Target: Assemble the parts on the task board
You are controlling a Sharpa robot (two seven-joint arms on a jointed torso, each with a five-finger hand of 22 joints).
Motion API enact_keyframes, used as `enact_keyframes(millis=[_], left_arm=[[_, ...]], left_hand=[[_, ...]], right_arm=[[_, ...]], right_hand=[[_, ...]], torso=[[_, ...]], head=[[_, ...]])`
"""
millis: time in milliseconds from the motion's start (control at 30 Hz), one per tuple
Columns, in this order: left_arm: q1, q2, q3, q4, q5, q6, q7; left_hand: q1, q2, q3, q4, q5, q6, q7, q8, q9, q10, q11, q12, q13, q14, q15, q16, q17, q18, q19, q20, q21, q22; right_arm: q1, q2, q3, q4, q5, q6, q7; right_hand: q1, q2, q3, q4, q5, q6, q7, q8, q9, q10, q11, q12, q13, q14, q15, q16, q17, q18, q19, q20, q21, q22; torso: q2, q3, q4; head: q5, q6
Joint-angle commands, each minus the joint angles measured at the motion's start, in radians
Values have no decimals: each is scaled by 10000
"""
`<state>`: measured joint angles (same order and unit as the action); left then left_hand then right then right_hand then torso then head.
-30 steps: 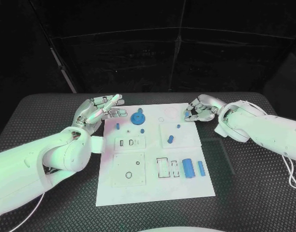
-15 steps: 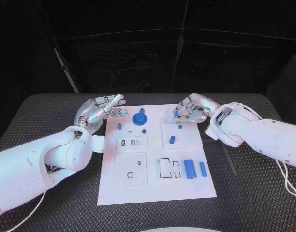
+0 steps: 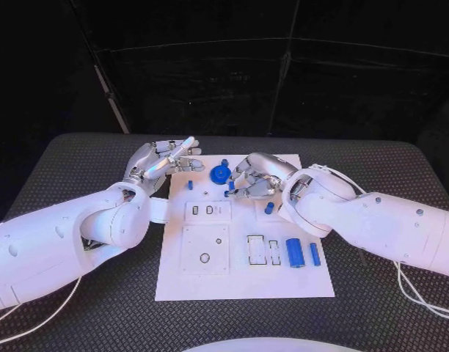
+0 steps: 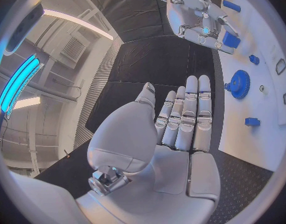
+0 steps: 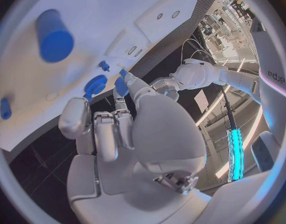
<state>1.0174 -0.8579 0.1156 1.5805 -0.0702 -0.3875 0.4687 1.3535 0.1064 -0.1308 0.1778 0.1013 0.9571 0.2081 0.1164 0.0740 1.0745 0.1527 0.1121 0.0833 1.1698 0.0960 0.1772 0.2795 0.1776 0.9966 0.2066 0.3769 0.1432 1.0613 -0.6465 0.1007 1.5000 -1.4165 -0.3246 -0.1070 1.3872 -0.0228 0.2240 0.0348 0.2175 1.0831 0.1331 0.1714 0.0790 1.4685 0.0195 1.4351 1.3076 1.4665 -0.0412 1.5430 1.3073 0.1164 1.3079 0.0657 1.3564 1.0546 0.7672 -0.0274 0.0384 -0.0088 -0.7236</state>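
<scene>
The white task board [image 3: 241, 275] lies in the middle of the table. On its far part stands a blue gear [image 3: 220, 174] [image 4: 239, 83], with a small blue peg [image 3: 191, 185] beside it. My right hand [image 3: 254, 180] [image 4: 196, 15] hovers curled over the board just right of the gear. It pinches what looks like a small blue part [image 4: 206, 30] in its fingertips. Another small blue piece [image 3: 231, 192] sits by those fingertips. My left hand [image 3: 164, 161] [image 4: 180, 124] is at the board's far left corner, fingers straight and holding nothing.
An oblong blue piece [image 3: 269, 208] lies under my right wrist. A blue cylinder [image 3: 294, 253] and a blue bar [image 3: 315, 254] lie at the board's right side, next to rectangular slots [image 3: 256, 249]. Black mat [image 3: 66, 165] surrounds the board.
My right hand has moved left from the board's far right corner to a spot beside the gear. The left hand has stayed put. The camera has shifted slightly.
</scene>
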Motion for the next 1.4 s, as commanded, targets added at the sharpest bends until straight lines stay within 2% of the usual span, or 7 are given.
enact_keyframes(millis=[33, 200, 367, 600, 867, 1400], left_arm=[[17, 21, 10, -26, -112, 310, -149], [21, 23, 10, -73, -275, 354, -254], [23, 36, 10, -107, -321, 354, -297], [24, 49, 10, -138, -335, 356, -334], [24, 71, 10, -163, -338, 369, -362], [24, 80, 10, -185, -339, 402, -390]], left_hand=[[-14, 133, -85, 17, 28, 211, -56, 84, 7, 341, -88, 100, 53, 231, -58, 66, 99, 72, 123, -50, 97, 21], [-2, 164, -130, 29, 30, 403, -124, 95, -17, 635, -170, 97, 90, 448, -144, 104, 237, 67, 270, -139, 184, 54], [-1, 160, -137, 28, 29, 410, -128, 91, -20, 644, -172, 89, 90, 459, -148, 104, 247, 67, 281, -144, 190, 56], [3, 145, -155, 24, 27, 389, -122, 62, -35, 620, -164, 45, 80, 452, -143, 83, 263, 62, 292, -149, 195, 57], [7, 140, -164, 21, 29, 371, -115, 39, -45, 598, -157, 10, 72, 444, -137, 65, 274, 58, 297, -150, 195, 55], [10, 140, -176, 20, 29, 353, -106, 11, -56, 572, -144, -33, 61, 417, -127, 32, 286, 53, 298, -147, 192, 52]], right_arm=[[-81, 196, -8, -6, -923, 226, -835], [-180, 451, -222, -17, -1111, 276, -1074], [-218, 597, -319, -21, -1278, 252, -1208], [-238, 713, -356, -44, -1365, 316, -1262], [-260, 839, -381, -47, -1407, 318, -1228], [-281, 1020, -398, -231, -1434, 498, -1194]], right_hand=[[125, 267, 59, 4, -65, 258, -329, 66, 124, -81, 1, -66, 916, 891, -64, 35, 1895, -185, -59, -34, 1, -18], [115, 271, 70, 0, -80, 239, -320, 56, 118, -109, 6, -103, 875, 889, -59, 31, 1884, -181, -70, -31, -9, -38], [107, 266, 71, -2, -84, 230, -316, 50, 115, -112, 11, -107, 872, 888, -57, 29, 1880, -180, -72, -29, -11, -43], [74, 236, 68, -7, -87, 206, -301, 36, 107, -109, 21, -103, 882, 890, -48, 33, 1892, -183, -66, -22, -8, -32], [46, 210, 64, -11, -87, 188, -291, 24, 100, -112, 30, -107, 881, 889, -40, 31, 1888, -183, -66, -16, -11, -33], [3, 180, 71, -17, -82, 136, -266, -10, 82, -118, 50, -115, 878, 891, -26, 32, 1894, -183, -66, -5, -15, -35]], torso=[[-5, -1, 0], [16, 13, -20], [9, 15, -26], [7, 17, -5], [7, 25, -14], [3, 6, 2]], head=[[68, -57], [157, -128], [216, -204], [225, -267], [224, -311], [218, -362]])
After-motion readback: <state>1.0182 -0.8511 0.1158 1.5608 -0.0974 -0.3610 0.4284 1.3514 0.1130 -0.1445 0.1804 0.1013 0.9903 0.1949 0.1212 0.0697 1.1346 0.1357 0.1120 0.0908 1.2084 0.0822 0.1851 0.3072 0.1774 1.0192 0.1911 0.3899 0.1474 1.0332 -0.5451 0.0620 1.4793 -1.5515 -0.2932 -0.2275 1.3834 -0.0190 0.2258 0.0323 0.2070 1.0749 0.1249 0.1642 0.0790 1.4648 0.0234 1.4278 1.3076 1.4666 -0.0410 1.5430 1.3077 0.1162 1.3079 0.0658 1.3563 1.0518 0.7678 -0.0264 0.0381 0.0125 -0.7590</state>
